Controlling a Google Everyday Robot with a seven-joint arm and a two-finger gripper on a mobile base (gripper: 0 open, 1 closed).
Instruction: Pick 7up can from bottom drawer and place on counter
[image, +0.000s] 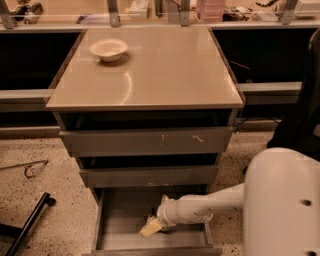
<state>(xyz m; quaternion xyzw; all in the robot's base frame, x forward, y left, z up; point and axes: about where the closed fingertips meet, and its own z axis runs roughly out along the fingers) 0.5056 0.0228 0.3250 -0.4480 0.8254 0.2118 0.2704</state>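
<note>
Gripper (156, 225) sits low inside the bottom drawer (117, 237), at the end of my white arm (205, 206), which comes in from the right across the drawer's right side. The drawer is pulled out towards me, and its grey floor shows to the left of the arm and in front of it. At the very tip of the arm I see a small pale, yellowish-white shape, which is a finger of my gripper. It lies towards the front of the drawer, roughly at the middle of its width. I cannot make out where the gripper ends and the can begins, but the gripper is spread and does not have hold of the can; I cannot tell whether it touches it.

Above it, the middle drawer (147, 176) and the top drawer (145, 141) each stand slightly out, with a dark gap over each front, and the top one has light scratches right of centre. The counter (170, 75) is glossy tan, and a white bowl (108, 49) stands upright near its back left corner. Behind the counter runs a cluttered bench (150, 12) with metal posts. On the speckled floor to the left lie a bent wire (30, 169) and, nearer me, a black bar (30, 220). My rounded white body (282, 205) fills the lower right corner.
</note>
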